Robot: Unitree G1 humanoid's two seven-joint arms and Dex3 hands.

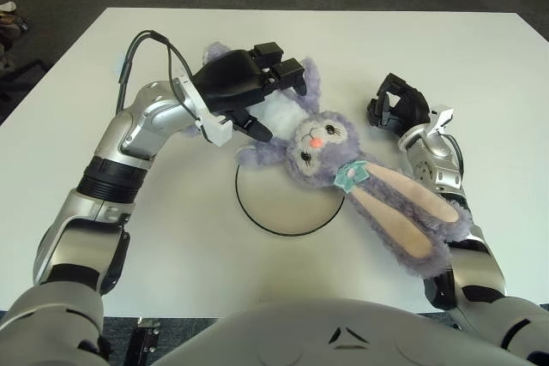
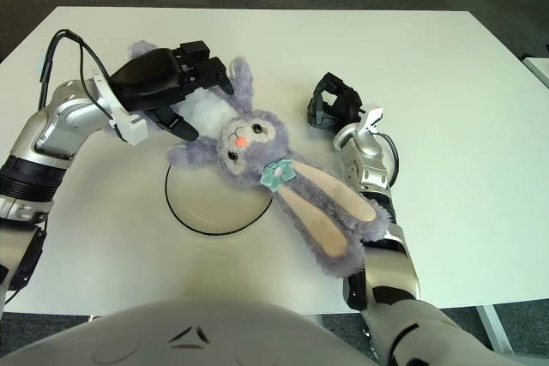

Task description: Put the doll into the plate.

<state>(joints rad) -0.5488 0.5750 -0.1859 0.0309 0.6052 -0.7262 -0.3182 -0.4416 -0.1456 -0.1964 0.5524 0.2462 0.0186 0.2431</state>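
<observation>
Currently, in the left eye view, the left hand is opening over the doll's body beyond the plate; the head overlaps the plate's far rim and the ears trail right of it. From the right eye view, the right hand, fingers curled on nothing, sits right of the plate. A good finish probably means dragging the body toward the plate's middle and gathering the ears in.
</observation>
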